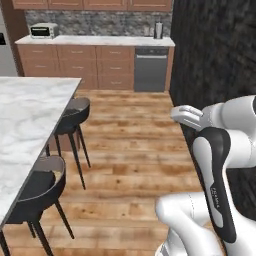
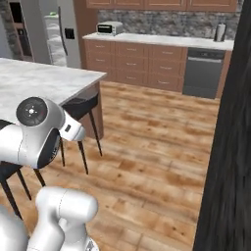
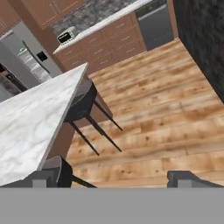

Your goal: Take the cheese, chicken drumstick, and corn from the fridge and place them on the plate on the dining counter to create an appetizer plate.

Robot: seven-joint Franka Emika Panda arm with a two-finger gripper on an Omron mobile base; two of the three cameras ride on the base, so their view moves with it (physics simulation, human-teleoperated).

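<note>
My gripper [image 3: 116, 180] is open, its two dark fingertips [image 3: 43, 178] spread wide over the wood floor with nothing between them. The dining counter [image 3: 30, 118] lies to its left, a white veined marble top [image 1: 25, 115] on a wood base [image 2: 34, 81]. The fridge [image 2: 53, 37] stands beyond the counter's far end with its pale shelves showing; in the hand view the fridge [image 3: 30, 63] is at the upper left. The cheese, chicken drumstick, corn and plate are out of view.
Dark stools [image 1: 75, 112] [image 1: 40, 187] stand along the counter's edge. A dark wall [image 1: 220, 55] closes the right side. At the back runs the brown-cabinet wall counter [image 1: 95, 41] with a toaster oven [image 1: 42, 31] and a dishwasher [image 1: 151, 69]. Open wood floor [image 1: 130, 145] lies between.
</note>
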